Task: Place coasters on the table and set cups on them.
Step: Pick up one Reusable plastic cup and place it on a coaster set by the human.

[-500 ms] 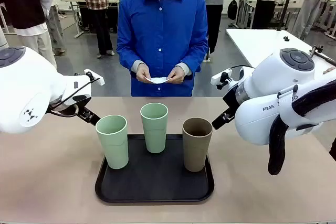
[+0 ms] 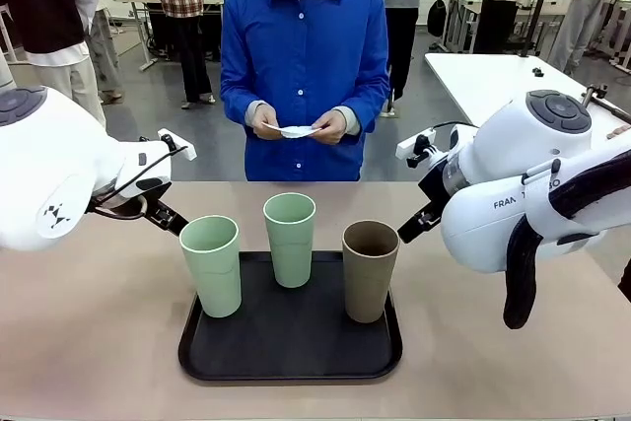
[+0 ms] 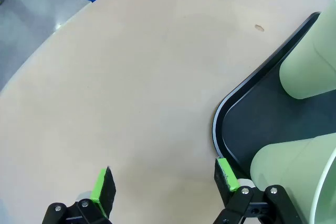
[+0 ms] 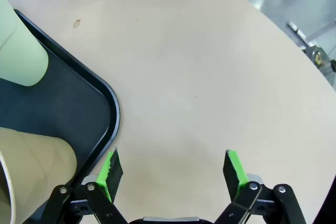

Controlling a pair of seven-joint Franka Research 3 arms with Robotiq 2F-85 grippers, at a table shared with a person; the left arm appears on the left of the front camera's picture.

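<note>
Coasters (image 2: 296, 131) lie in the person's hands (image 2: 264, 123), unlaid, so cups (image 2: 290, 239) wait on the tray (image 2: 296, 360); left fingers (image 3: 104, 191) and right fingers (image 4: 234, 166) stand open, empty.

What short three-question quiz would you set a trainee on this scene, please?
1. Fill in: the left gripper and the right gripper both stand ____.
2. True or false: the two mint cups and the brown cup all stand on the black tray.
3. Where are the white coasters? A under the cups; B loose on the tray; C in the person's hands.
Key: 1 open; 2 true; 3 C.
</note>
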